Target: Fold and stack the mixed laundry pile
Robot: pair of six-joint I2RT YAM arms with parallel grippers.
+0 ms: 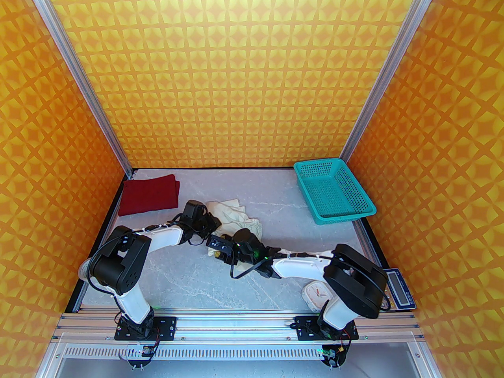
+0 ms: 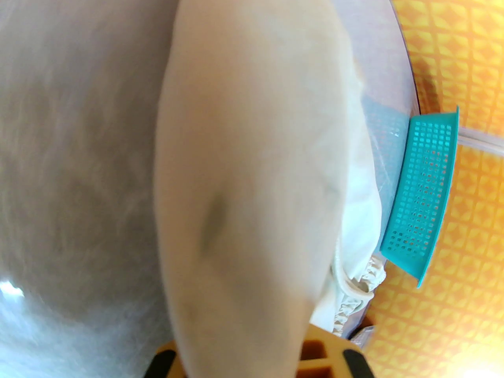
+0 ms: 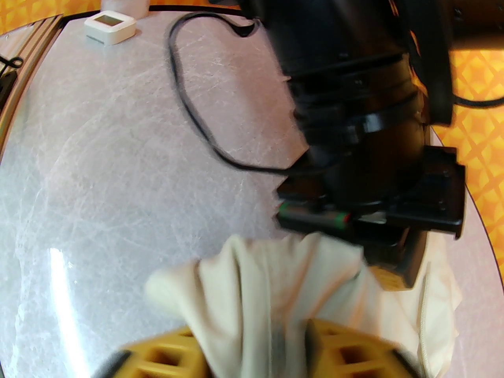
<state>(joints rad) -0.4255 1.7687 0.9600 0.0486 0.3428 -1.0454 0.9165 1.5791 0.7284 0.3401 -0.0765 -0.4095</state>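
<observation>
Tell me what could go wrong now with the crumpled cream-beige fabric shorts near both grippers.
1. The left gripper and the right gripper crowd closely over the crumpled cream-beige fabric shorts, so they might collide.
2. The thin black looping cable hangs near the cloth and may snag.

The left arm [image 1: 130, 258] and right arm [image 1: 307, 268] bend at the elbow and reach toward each other. The left hand [image 1: 210, 223] and right hand [image 1: 217, 246] sit low, close together. The right hand's fingers [image 3: 165, 354] stand apart; the left hand's fingers do too.
</observation>
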